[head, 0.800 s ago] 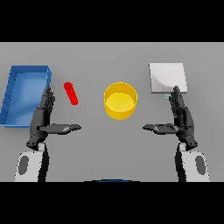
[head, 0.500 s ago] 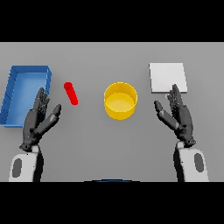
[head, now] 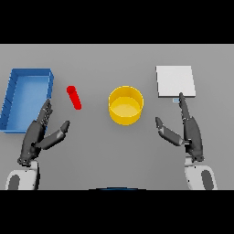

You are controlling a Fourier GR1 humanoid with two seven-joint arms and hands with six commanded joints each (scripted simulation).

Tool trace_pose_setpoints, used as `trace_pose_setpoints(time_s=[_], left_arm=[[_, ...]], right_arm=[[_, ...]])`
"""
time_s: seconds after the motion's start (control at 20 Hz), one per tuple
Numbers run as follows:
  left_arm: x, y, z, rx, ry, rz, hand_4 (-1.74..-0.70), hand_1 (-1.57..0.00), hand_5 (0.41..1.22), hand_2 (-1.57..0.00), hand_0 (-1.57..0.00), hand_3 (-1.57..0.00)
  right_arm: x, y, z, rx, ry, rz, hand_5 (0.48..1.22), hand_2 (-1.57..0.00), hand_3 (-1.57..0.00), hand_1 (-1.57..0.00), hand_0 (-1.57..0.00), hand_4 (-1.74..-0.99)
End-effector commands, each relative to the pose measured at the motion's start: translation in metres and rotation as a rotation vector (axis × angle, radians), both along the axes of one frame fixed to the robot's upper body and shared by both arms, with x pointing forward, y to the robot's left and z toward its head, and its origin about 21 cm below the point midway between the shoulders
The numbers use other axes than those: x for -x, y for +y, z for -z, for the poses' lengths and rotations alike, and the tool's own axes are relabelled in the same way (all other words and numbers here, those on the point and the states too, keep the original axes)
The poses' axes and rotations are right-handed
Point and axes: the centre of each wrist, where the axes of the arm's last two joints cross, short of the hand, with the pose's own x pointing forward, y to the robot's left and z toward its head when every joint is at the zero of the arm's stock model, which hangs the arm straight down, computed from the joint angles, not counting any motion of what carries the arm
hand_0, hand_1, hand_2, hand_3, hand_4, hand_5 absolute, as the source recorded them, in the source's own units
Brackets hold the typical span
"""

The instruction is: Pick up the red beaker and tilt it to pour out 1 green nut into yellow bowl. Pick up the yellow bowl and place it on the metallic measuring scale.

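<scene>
Both of my hands sit nearest me with nothing in them: my left hand is low on the left, fingers straight and spread with the thumb angled out toward the middle, and my right hand mirrors it on the right, fingers long and relaxed, thumb out to the side.

Just beyond my left fingertips the red beaker appears to stand upright, apart from the hand; I cannot see any green nut in it. At the centre, further out than both hands, the yellow bowl stands upright and looks empty. Beyond my right fingertips the metallic measuring scale lies flat as a pale square, well apart from the bowl. The blue bin sits at far left, beside my left hand.

I judge the task to be at its very start: the reach for the beaker, no grasp made. My next move calls for bringing the left hand forward and closing around the beaker's body before lifting it toward the bowl.

Everything rests on a plain grey table; no room shows beyond it.
</scene>
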Motion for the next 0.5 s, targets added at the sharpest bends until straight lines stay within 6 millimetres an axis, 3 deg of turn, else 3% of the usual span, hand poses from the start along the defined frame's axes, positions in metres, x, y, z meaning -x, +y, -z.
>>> trace_pose_setpoints(time_s=[0.0, 0.15, 0.45], left_arm=[[-0.004, -0.003, 0.005, -0.008, 0.006, 0.007, -1.16, 0.00, 0.604, 0.00, 0.00, 0.00], [-0.026, -0.014, 0.017, -0.013, 0.013, 0.025, -1.21, 0.00, 0.615, 0.00, 0.00, 0.00], [-0.062, -0.019, 0.031, -0.050, 0.017, 0.033, -1.25, 0.00, 0.650, 0.00, 0.00, 0.00]], right_arm=[[-0.001, 0.002, -0.001, -0.017, 0.004, -0.006, 0.607, 0.00, 0.00, 0.00, 0.00, -1.212], [-0.001, -0.008, -0.003, -0.002, 0.007, -0.009, 0.623, 0.00, 0.00, 0.00, 0.00, -1.236], [-0.005, -0.006, -0.003, -0.036, -0.003, -0.031, 0.634, 0.00, 0.00, 0.00, 0.00, -1.280]])
